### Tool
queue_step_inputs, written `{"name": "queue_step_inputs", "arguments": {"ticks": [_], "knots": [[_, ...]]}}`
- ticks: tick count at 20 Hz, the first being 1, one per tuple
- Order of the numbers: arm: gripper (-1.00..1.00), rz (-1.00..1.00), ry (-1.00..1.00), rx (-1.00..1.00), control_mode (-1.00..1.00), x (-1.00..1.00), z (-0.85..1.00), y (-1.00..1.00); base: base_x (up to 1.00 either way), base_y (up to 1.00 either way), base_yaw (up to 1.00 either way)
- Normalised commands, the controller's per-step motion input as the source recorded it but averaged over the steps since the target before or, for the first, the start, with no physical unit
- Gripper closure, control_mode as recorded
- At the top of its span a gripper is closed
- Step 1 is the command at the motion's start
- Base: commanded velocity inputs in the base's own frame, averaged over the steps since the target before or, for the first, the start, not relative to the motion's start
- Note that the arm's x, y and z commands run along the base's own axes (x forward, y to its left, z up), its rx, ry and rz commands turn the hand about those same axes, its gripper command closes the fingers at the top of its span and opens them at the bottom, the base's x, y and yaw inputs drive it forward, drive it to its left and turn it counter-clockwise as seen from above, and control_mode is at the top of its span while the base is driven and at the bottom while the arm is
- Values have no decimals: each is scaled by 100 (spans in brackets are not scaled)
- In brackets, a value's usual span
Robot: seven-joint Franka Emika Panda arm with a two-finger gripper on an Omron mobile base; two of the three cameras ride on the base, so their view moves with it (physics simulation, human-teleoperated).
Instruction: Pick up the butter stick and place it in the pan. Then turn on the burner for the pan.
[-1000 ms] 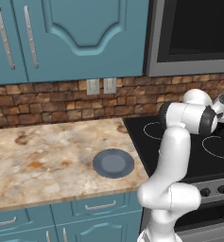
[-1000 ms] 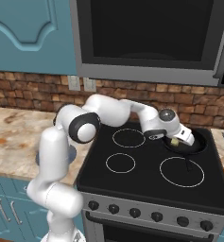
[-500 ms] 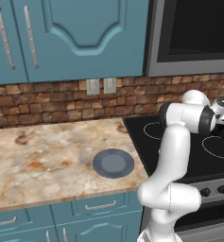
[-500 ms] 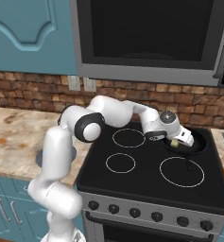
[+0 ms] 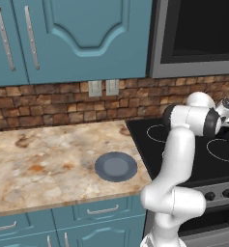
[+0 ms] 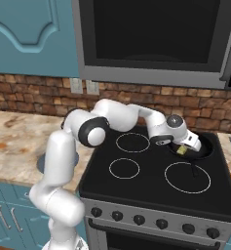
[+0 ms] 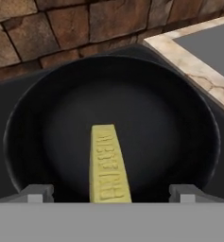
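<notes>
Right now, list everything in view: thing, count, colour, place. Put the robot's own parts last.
butter stick: one, pale yellow, lying in the pan
pan: one, black, on the stove's back right burner
stove: one, black top, knobs along the front
plate: one, blue-grey, on the counter left of the stove
counter: one, beige marble
cabinets: teal, above and below the counter
arm: one, white
hand: one, open over the pan, butter between its fingertips

You have one butter stick (image 7: 107, 165) and one pan (image 7: 47, 99). You can count four burner rings (image 6: 132, 142) on the stove, one plate (image 5: 116, 166) on the counter, two wall outlets (image 5: 95, 88), and six stove knobs (image 6: 117, 216).
</notes>
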Motion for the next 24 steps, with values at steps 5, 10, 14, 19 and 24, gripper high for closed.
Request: {"name": "queue_step_inputs", "arguments": {"ticks": [5,10,14,19,24], "knots": [[-100,0,-4,0,-100,-31,17,9,0,0,0],[-100,0,-9,-6,-100,-49,26,45,0,0,0],[-100,0,-12,-11,-100,-57,35,54,0,0,0],[-100,0,-12,-14,-100,-63,43,45,0,0,0],[-100,0,-5,-7,-100,-67,57,23,0,0,0]]}}
